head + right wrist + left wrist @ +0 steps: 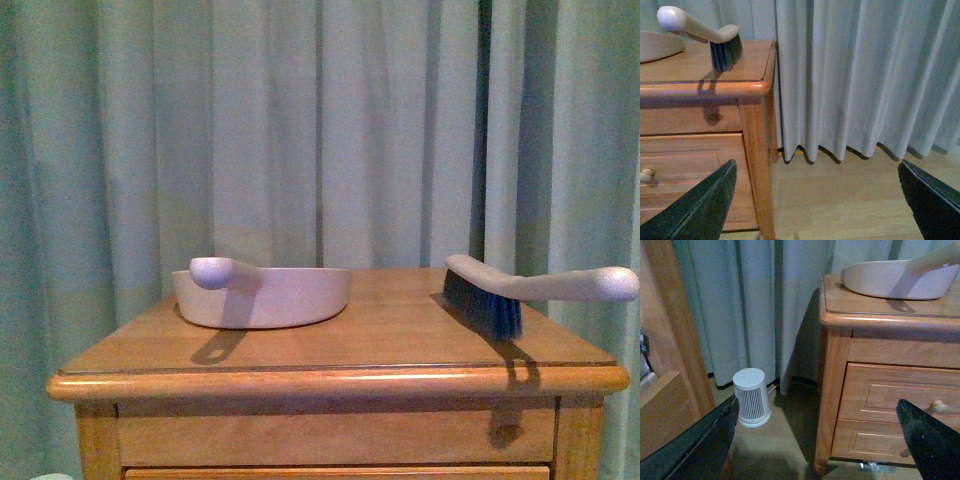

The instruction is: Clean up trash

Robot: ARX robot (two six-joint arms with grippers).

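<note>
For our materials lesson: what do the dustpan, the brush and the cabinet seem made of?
Dustpan: likely plastic, smooth matte beige-pink, moulded shape.
Brush: similar plastic handle, dark bristles, probably synthetic.
Cabinet: wood, glossy varnish, visible grain and a highlight along its edge.

- From the front the dustpan shows only its outer wall; its inside is hidden.
- The bench is cut off just under its top front panel there.
- In the wrist views the left gripper and right gripper run out of frame.

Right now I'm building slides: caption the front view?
Dustpan and blue-bristled brush sit apart on a wooden dresser before pale curtains.
</note>
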